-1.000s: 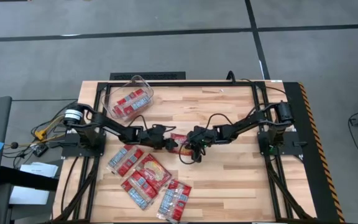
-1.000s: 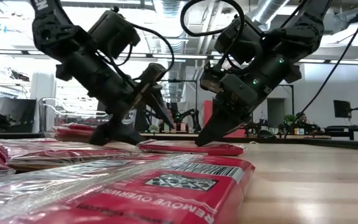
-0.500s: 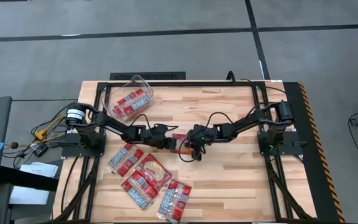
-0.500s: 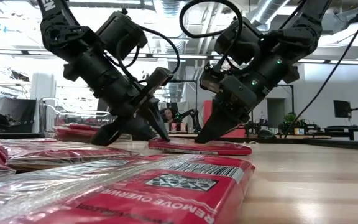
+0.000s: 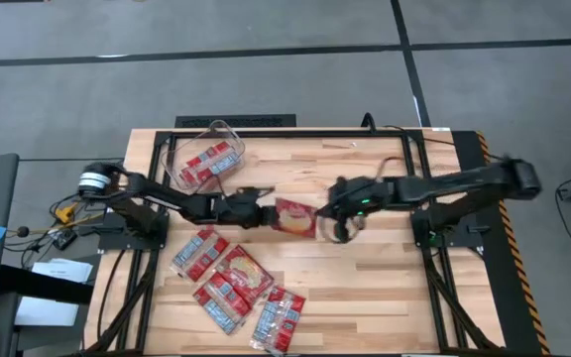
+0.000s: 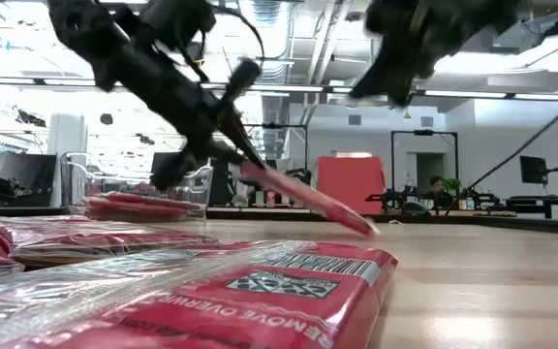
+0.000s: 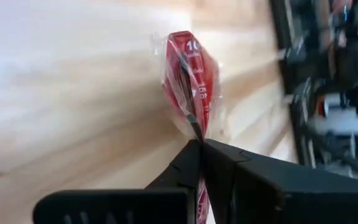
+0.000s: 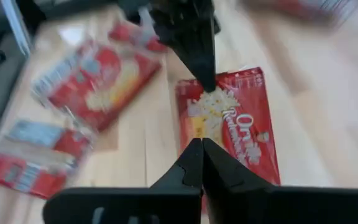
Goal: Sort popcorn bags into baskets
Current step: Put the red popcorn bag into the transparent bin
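A red popcorn bag with a popcorn picture sits at the table's middle, tilted, with my left gripper shut on its left end. My right gripper hangs shut and empty just right of the bag and above it, seen high up and blurred in the low view. The clear basket stands at the far left with red bags inside. Several more bags lie flat at the near left. My left gripper pinches the bag's left end between its two fingers, on the thin edge of the wrapper. The fingers slant down from the table's left. The held end is lifted; the bag slopes down to the right, and its low end reaches the table top.
A black frame runs round the wooden table top. The table's right half is bare wood. Loose bags fill the foreground of the low view.
My left gripper has shut on the bag's left end and raised it, so the bag now slopes with its right end low. My right gripper has come off the bag, risen and drawn back toward the table's right edge.
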